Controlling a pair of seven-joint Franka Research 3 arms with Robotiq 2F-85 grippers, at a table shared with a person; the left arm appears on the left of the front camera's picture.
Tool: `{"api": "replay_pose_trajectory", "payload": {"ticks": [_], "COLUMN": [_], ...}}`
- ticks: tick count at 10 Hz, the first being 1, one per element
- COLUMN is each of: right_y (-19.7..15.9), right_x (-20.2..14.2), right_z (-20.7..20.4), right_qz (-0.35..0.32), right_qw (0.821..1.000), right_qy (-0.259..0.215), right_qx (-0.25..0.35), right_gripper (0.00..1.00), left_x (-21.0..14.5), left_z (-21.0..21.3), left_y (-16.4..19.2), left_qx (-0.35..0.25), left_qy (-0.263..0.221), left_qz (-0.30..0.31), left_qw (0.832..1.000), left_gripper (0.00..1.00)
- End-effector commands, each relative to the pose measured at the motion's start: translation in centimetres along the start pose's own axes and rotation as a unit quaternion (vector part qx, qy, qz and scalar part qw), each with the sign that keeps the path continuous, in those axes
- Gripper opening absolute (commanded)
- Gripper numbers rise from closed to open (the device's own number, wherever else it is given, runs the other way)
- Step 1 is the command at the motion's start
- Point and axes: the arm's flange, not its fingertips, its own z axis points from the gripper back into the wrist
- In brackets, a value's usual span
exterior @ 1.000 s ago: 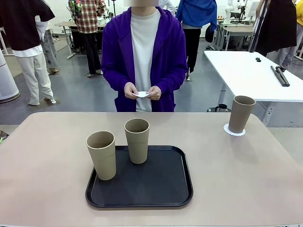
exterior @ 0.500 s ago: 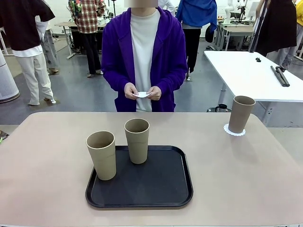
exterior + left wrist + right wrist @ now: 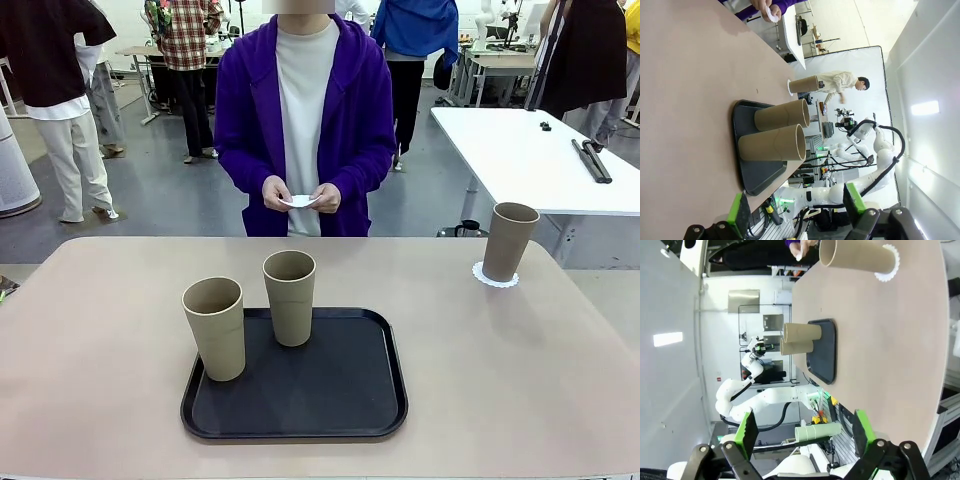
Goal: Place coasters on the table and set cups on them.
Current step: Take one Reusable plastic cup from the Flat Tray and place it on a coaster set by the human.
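Note:
Two tan cups (image 3: 213, 328) (image 3: 289, 297) stand upright on the black tray (image 3: 330, 390) in the middle of the beige table (image 3: 100, 340). A third cup (image 3: 509, 241) stands on a white lacy coaster (image 3: 495, 276) near the table's far right corner. The person in purple at the far side holds another white coaster (image 3: 300, 200) in both hands above the table's edge. My left gripper (image 3: 795, 210) is open and well back from the tray's cups (image 3: 772, 143). My right gripper (image 3: 805, 432) is also open, far from the cup on its coaster (image 3: 855, 257).
The tray (image 3: 760, 175) has free room on its right half. A white table (image 3: 530, 150) with dark tools stands behind at the right. Other people stand in the background.

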Motion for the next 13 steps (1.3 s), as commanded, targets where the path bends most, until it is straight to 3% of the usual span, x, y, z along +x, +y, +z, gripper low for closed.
{"api": "replay_pose_trajectory", "payload": {"ticks": [1, 9, 13], "right_y": [-0.5, -3.0, -2.8], "right_x": [0.5, 1.0, 1.0], "right_z": [1.4, -1.0, -4.0], "right_qz": [0.036, 0.023, 0.018], "right_qw": [0.999, 1.0, 1.0], "right_qy": [-0.002, -0.016, 0.012], "right_qx": [0.016, 0.013, 0.004], "right_gripper": [1.0, 1.0, 1.0], "left_x": [0.0, 0.0, 0.0], "left_z": [0.1, 0.1, 0.1], "left_y": [0.0, 0.0, 0.0], "left_qx": [-0.007, -0.007, -0.007], "left_qy": [-0.003, -0.003, -0.003], "left_qz": [-0.007, -0.007, -0.007], "left_qw": [1.0, 1.0, 1.0], "left_gripper": [1.0, 1.0, 1.0]}}
